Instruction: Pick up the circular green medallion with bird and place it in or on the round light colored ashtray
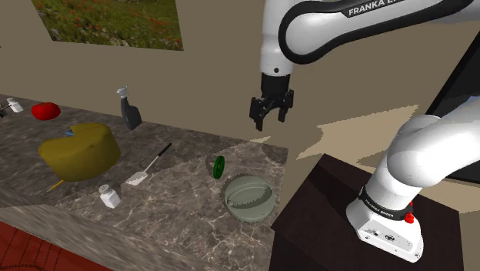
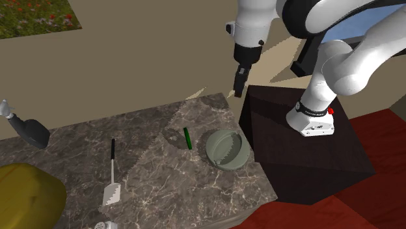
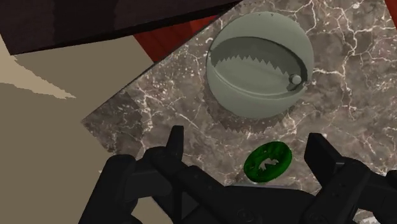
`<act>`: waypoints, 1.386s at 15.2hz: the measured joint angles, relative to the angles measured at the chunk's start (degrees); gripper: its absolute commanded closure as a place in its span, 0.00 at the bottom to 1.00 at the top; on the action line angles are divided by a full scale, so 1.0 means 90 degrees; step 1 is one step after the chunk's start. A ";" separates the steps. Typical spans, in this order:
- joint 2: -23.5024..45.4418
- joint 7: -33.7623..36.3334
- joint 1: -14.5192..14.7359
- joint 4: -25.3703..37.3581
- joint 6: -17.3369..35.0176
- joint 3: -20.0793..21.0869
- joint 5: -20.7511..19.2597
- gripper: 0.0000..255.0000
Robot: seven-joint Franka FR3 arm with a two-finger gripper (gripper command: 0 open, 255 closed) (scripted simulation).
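The green medallion (image 1: 219, 166) stands on edge on the marble counter, just beside the round pale ashtray (image 1: 249, 198). In the second exterior view the medallion (image 2: 187, 138) is a thin green disc left of the ashtray (image 2: 228, 150). My black gripper (image 1: 271, 112) hangs open high above the counter's back corner, holding nothing. The wrist view looks down on the medallion (image 3: 268, 161), which shows a pale bird shape, lying between my spread fingers (image 3: 172, 143), with the ashtray (image 3: 259, 63) beyond it.
A white spatula with a black handle (image 1: 149, 164), a yellow cheese-like wedge (image 1: 79, 150), a small shaker (image 1: 109, 195), a dark spray bottle (image 1: 129, 109) and a red object (image 1: 45, 111) share the counter. The dark stand (image 1: 323, 208) borders the counter's right edge.
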 measured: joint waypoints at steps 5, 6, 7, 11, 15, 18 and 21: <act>0.1094 0.1592 -0.0360 0.0152 0.1067 0.0789 -0.0056 0.00; 0.1348 0.1940 -0.0440 0.0192 0.1297 0.0950 -0.0119 0.00; 0.1598 0.2292 -0.0528 0.0258 0.1493 0.1094 -0.0209 0.00; 0.2723 0.3830 -0.0873 0.0683 0.2152 0.1583 -0.0849 0.00; 0.3962 0.5576 -0.0979 0.1209 0.2650 0.1764 -0.1874 0.00; 0.4877 0.6822 -0.0812 0.1723 0.2851 0.1563 -0.2675 0.00; 0.5657 0.7869 -0.0521 0.2251 0.2963 0.1203 -0.3264 0.00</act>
